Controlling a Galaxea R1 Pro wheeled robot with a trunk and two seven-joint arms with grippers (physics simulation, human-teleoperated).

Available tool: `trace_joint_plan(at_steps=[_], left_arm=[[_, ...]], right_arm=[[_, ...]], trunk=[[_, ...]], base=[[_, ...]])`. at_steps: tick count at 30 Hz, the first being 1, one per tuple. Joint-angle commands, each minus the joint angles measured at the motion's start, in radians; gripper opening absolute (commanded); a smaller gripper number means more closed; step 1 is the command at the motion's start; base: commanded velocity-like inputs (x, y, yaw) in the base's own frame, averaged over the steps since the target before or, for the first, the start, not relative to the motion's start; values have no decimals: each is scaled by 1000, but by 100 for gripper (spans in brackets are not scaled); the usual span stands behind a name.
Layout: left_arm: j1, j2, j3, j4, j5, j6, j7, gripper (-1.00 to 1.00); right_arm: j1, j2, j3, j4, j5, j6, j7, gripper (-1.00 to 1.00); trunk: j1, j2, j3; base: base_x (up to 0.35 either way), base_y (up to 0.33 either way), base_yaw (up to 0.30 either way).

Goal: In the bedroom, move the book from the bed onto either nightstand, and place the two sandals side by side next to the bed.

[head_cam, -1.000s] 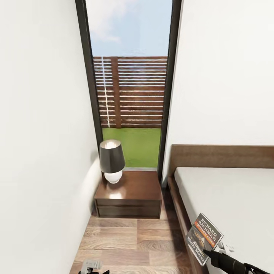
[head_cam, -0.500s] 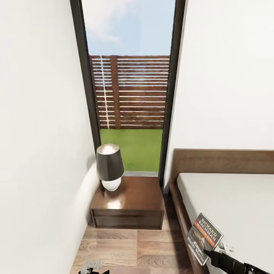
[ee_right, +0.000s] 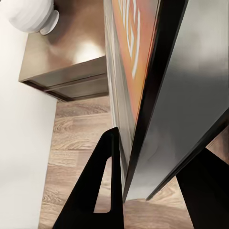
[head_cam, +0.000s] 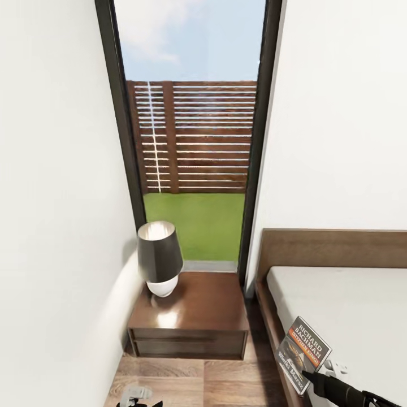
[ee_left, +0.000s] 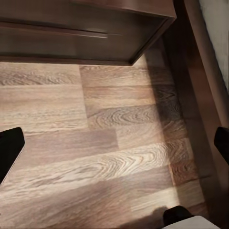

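Note:
My right gripper [head_cam: 310, 375] is shut on the lower edge of the book [head_cam: 303, 353], a dark paperback with an orange band, held upright over the bed's near corner. In the right wrist view the book [ee_right: 143, 71] stands between the two black fingers [ee_right: 102, 191]. The nightstand [head_cam: 198, 316], reddish-brown, stands ahead between the left wall and the bed [head_cam: 350, 305]. My left gripper [ee_left: 114, 148] is open above the plank floor, facing the nightstand's front [ee_left: 86, 33]. The sandals are out of view.
A lamp [head_cam: 160, 257] with a dark shade and white base takes the nightstand's back left part. A tall dark-framed window [head_cam: 192, 141] is behind it. White wall [head_cam: 56, 226] closes the left side. The bed's dark wood base [ee_left: 202, 81] borders the narrow floor strip.
The whole head view has shifted: the nightstand and lamp now sit lower and larger, so the camera has moved closer. The book stays in my right gripper at the same spot in view.

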Motion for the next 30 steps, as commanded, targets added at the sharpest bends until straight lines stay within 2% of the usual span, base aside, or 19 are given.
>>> trace_joint_plan(at_steps=[1, 30], left_arm=[[-1, 1, -9, 1, 9, -4, -1, 100], [-1, 1, -8, 1, 9, -4, -1, 100]], right_arm=[[-1, -1, 4, 0, -12, 4, 3, -100], [-1, -1, 4, 0, -12, 4, 3, -100]], trunk=[[1, -1, -1], [1, -1, -1]], base=[[326, 0, 0], [326, 0, 0]])
